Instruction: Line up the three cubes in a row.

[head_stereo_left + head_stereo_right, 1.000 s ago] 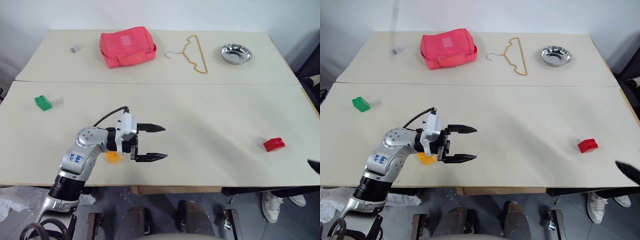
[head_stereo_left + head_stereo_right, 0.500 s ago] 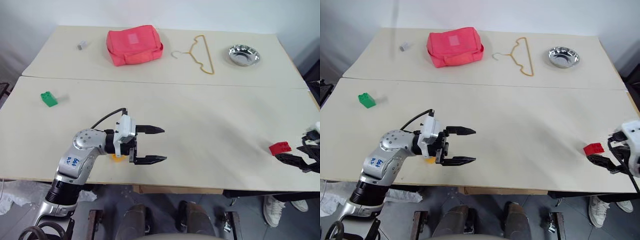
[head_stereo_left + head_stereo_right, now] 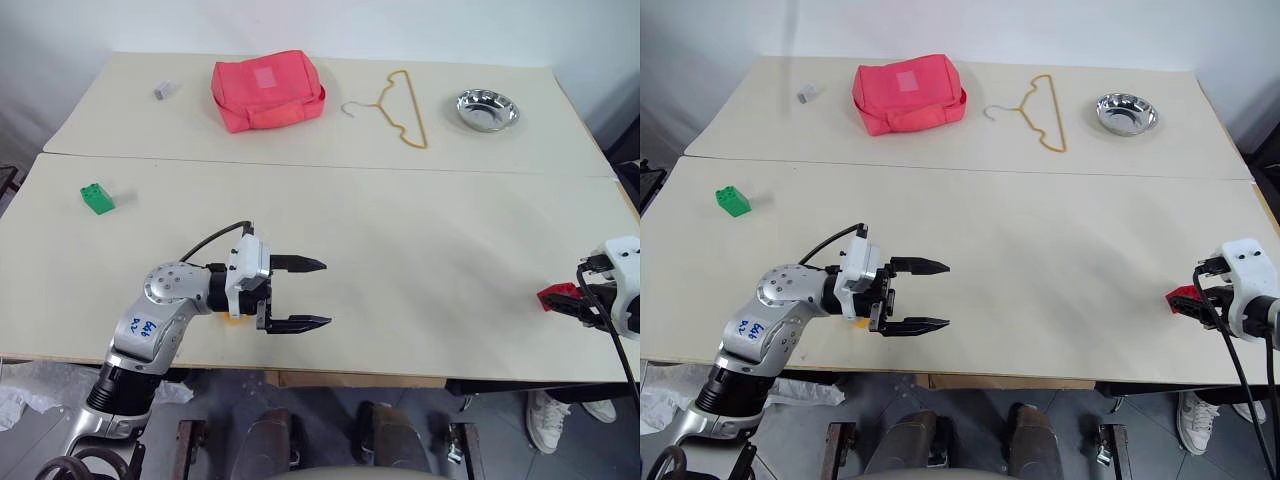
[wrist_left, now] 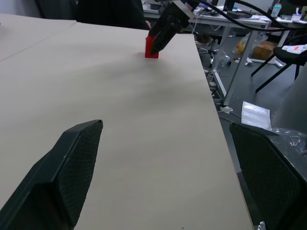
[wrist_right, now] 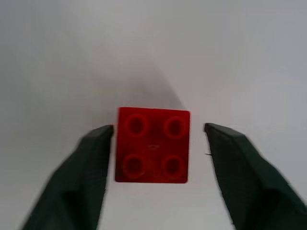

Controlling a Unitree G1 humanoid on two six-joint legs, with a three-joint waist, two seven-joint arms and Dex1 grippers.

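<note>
Since approx. one sec. ago, right gripper (image 5: pixel 154 143) has come in from the table's right edge and now straddles the red cube (image 5: pixel 153 144), w/ fingers narrowing: left pad looks touching or nearly so, right pad has a visible gap, so grip not yet confirmed. Red cube sits on the table (image 3: pixel 420 240) near its right front edge, studs up, square to the fingers. Yellow-orange cube (image 3: pixel 857 322) lies at front left, mostly hidden under the left gripper (image 3: pixel 300 293), which hovers level w/ jaws wide, empty. Green cube (image 3: pixel 97 198) rests far left, well apart from both others. At the back: pink bag (image 3: pixel 267 89), wire hanger (image 3: pixel 398 108), steel bowl (image 3: pixel 488 108), small grey block (image 3: pixel 163 91); none involved. Step in hand, as judged: acquiring red cube, first of three. Next move calls for full closure on both sides, then lift and carry toward table centre; cube is small, so an off-centre pinch could twist it out.
</note>
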